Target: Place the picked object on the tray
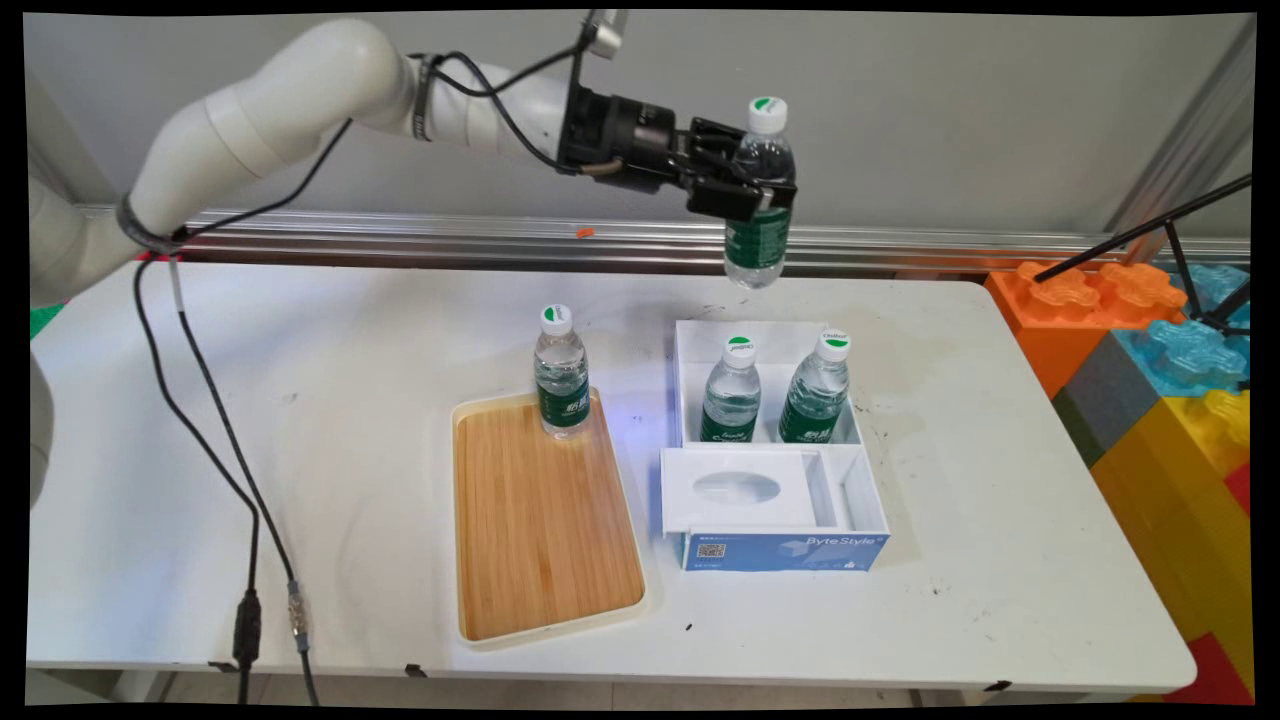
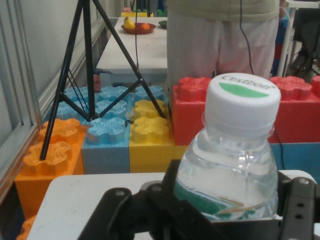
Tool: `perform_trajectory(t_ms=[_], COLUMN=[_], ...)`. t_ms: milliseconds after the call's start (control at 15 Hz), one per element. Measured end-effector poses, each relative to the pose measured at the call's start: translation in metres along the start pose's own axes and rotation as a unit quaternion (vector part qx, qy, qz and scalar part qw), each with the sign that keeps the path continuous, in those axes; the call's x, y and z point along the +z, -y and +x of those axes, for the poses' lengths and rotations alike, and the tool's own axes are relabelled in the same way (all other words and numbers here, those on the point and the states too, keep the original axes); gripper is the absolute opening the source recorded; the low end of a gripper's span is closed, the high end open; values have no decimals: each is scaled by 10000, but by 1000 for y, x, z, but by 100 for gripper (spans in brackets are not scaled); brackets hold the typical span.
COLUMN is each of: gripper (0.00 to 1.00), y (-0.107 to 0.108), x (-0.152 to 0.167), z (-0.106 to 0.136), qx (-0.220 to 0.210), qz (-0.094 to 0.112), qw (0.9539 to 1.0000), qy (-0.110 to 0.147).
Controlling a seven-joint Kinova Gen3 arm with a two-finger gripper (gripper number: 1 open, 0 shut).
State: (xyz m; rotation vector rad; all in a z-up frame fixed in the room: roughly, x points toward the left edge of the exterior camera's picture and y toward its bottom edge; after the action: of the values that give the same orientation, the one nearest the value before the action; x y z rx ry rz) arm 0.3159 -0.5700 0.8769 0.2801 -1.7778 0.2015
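Tool [image 1: 752,195] pinches a water bottle [image 1: 760,215] at mid-body, upright, cap up, high above the surface [image 1: 300,400]. The side grip keeps the cap clear. The held bottle hangs above the far edge of a white box [image 1: 700,345], where two bottles [image 1: 731,392] stand in the rear compartment. A fourth bottle [image 1: 561,372] stands on the far end of a wooden tray [image 1: 540,530], left of the box. Coloured blocks [image 1: 1150,340] sit to the right.

Bright, even indoor light with soft shadows on the white table [image 1: 300,420]; the hand view is slightly soft.
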Motion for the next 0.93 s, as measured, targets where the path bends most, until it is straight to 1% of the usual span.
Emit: perform_trajectory(t_ms=[200,467,933], gripper=[0,0,0], y=[-7,-22,-47], x=[-15,-40,-76], z=[6,10,6], qx=[-36,-161,-398], qz=[-18,-84,-221], qw=[10000,9998,9987], qy=[25,87,227])
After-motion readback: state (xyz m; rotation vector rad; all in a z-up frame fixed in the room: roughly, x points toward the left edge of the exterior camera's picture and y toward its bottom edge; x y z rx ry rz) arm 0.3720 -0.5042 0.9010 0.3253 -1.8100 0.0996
